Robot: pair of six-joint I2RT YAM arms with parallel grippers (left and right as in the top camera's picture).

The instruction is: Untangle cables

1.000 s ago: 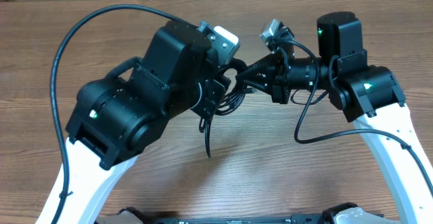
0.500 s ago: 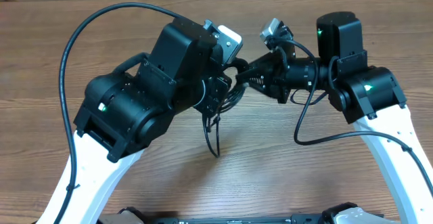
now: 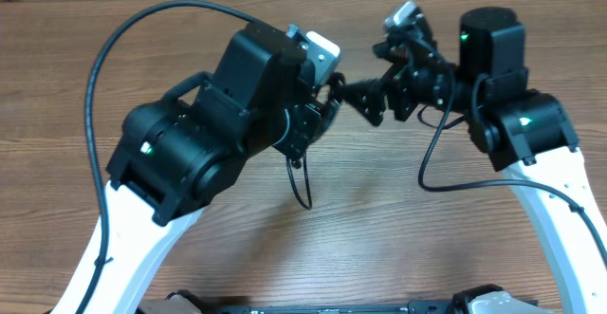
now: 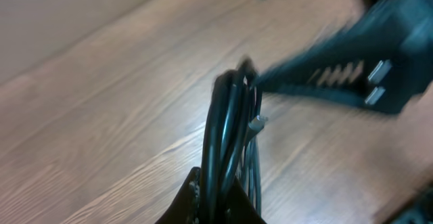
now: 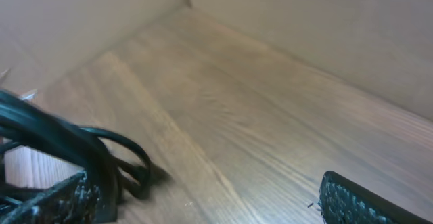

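Cables (image 4: 226, 136): a bunched black bundle, apparently held above the counter (image 3: 398, 238), with one loose strand (image 3: 302, 186) hanging toward the wood.
Left tool (image 4: 215, 200): pinched narrow around the whole bundle.
Right tool (image 3: 379, 91): spread wide and holding nothing, with one finger just beside the bundle.
Risk, regrasp: the right tool may close on several strands at once, and pulling would tighten the knot.
Risk, slip: thin cords could slide through the left pinch and drop.
Risk, contact: the tools are close enough to collide.
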